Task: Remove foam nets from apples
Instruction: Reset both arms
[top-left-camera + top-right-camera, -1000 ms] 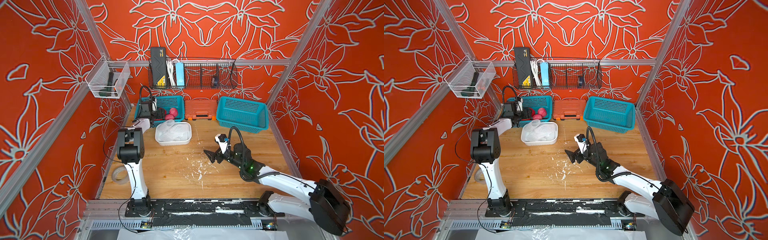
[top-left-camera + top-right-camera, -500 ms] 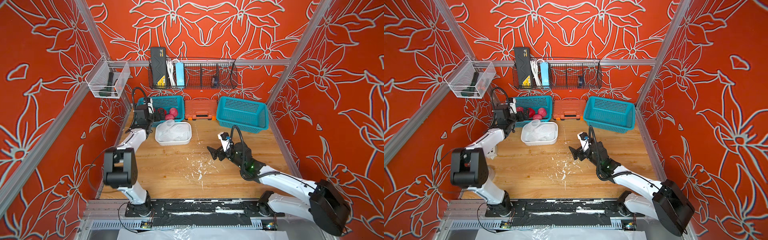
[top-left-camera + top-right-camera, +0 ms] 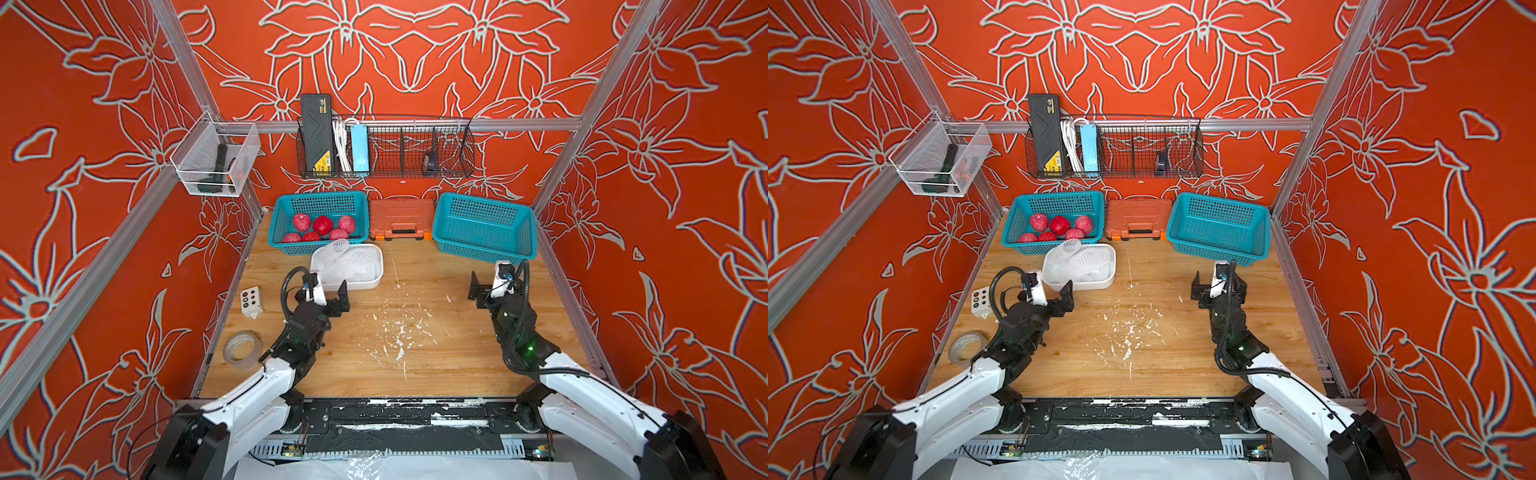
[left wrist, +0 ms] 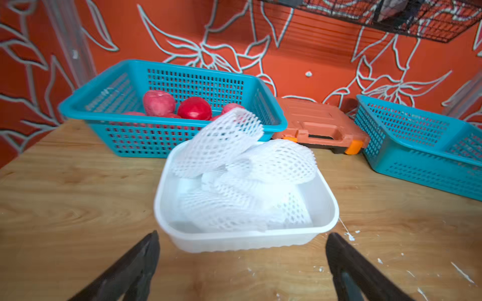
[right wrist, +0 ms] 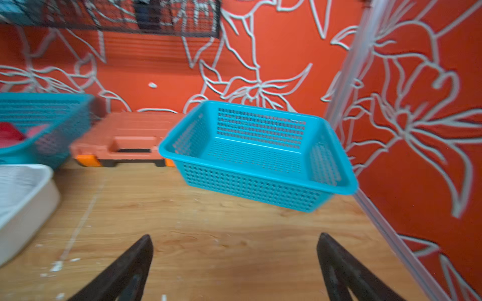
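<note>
Apples [image 3: 323, 224] (six, bare of netting) sit in the teal basket [image 3: 316, 199] at the worktop's [image 3: 415, 361] eleven o'clock; foam nets [image 3: 347, 262] lie heaped in the white tray [image 3: 376, 279] just beside that basket's six-o'clock side. Left hand [image 3: 330, 293], jaws spread and released, hovers at the tray's six o'clock; right hand [image 3: 488, 286], likewise released, hovers toward three o'clock, grasping nothing

The left gripper [image 3: 321, 291] is retreating from the apple basket [image 3: 275, 224] to the white tray [image 3: 377, 275]; the right gripper [image 3: 498, 284] is swinging rightward.
</note>
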Controlling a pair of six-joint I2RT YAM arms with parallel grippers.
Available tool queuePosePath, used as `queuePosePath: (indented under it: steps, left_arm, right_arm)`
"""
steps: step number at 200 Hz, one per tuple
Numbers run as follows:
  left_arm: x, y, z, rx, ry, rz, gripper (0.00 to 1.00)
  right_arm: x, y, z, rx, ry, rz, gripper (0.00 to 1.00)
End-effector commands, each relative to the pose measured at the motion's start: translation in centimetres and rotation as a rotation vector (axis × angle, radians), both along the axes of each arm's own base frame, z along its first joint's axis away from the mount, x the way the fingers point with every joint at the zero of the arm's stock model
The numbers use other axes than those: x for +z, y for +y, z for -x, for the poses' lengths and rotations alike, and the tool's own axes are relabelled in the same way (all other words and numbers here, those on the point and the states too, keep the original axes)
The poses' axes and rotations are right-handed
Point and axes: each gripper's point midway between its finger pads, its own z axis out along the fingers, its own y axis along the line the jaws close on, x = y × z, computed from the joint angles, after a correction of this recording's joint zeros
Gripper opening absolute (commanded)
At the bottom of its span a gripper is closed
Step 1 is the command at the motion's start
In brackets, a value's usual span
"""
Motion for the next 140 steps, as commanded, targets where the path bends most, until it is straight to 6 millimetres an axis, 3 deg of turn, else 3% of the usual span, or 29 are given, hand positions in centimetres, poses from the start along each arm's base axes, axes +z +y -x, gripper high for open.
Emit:
queuePosePath:
  steps: [1,26,72,140]
  left_arm:
    - [1.3,3.1,1.3,0.159,-0.083,-0.011,0.96]
    - [1.1,4.3,1.8,0.219,-0.104,-0.093,0.98]
    - [-2.9,5.6,0.2,0.258,0.013,-0.155,0.98]
    - [-3.3,6.9,-3.0,0.265,0.039,-0.140,0.97]
  right_arm:
    - [-0.3,-3.5,0.6,-0.164,0.001,0.073,0.98]
    - [-0.8,-4.6,0.1,-0.220,0.026,0.121,0.98]
    - [-2.2,-5.7,-1.1,-0.252,0.079,0.177,0.98]
    - [-5.2,-6.6,-2.3,-0.284,0.129,0.173,0.98]
